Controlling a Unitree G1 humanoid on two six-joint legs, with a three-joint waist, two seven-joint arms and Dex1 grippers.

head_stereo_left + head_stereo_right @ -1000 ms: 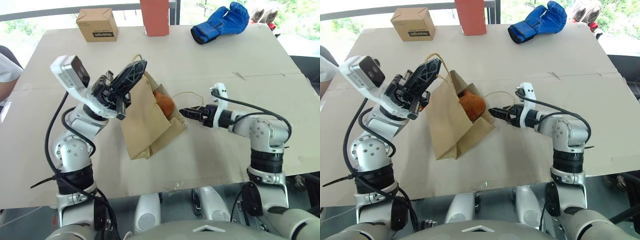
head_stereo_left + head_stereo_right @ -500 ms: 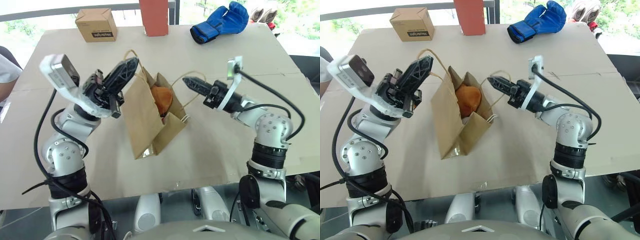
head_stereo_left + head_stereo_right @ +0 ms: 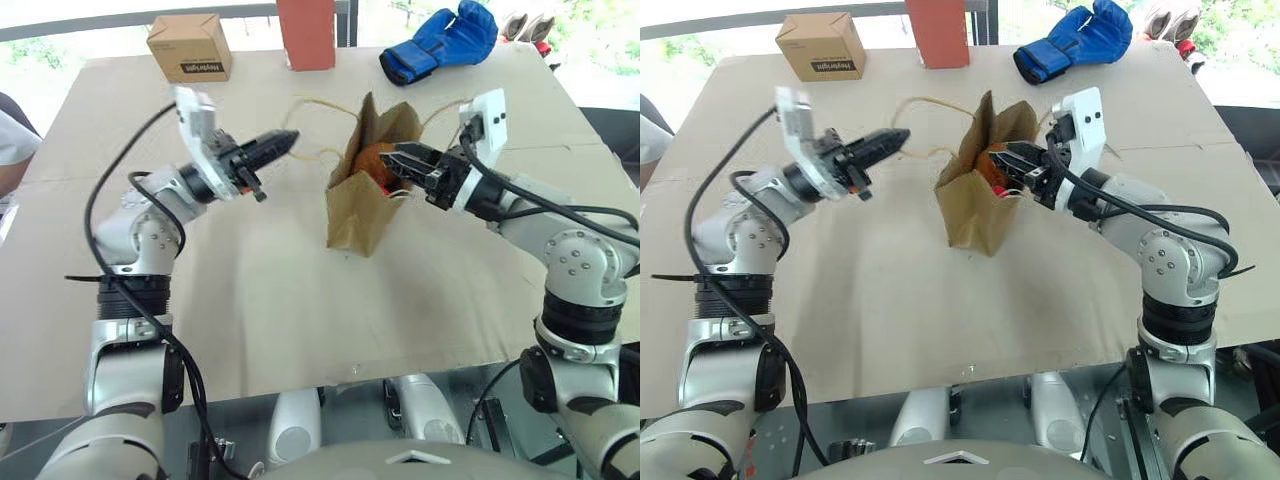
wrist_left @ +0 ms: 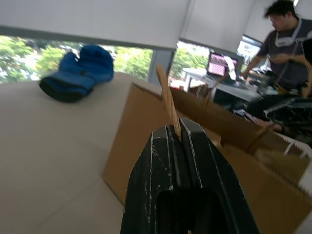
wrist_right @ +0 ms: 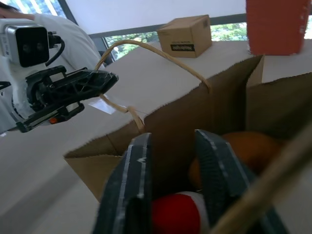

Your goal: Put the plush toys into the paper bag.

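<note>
The paper bag (image 3: 352,218) stands upright in the middle of the table with its mouth open. Inside it lie the plush toys: the brown one (image 5: 253,146) and the white one with the red base (image 5: 175,212). My left gripper (image 3: 290,137) is to the left of the bag, shut on one twisted paper handle (image 4: 171,109), which runs taut to the bag. My right gripper (image 3: 390,163) is at the bag's mouth from the right, its fingers (image 5: 138,161) apart over the toys and holding nothing.
At the table's far edge stand a small printed cardboard box (image 3: 188,47) and a tall red-orange box (image 3: 308,32), with a blue boxing glove (image 3: 440,42) beside them. A person sits at the left edge (image 3: 10,140), and another person (image 4: 285,44) stands behind the bag.
The bag has gone from leaning to upright and shifted right and back. My left gripper reached forward with the handle. My right gripper let go of the other handle and opened at the mouth.
</note>
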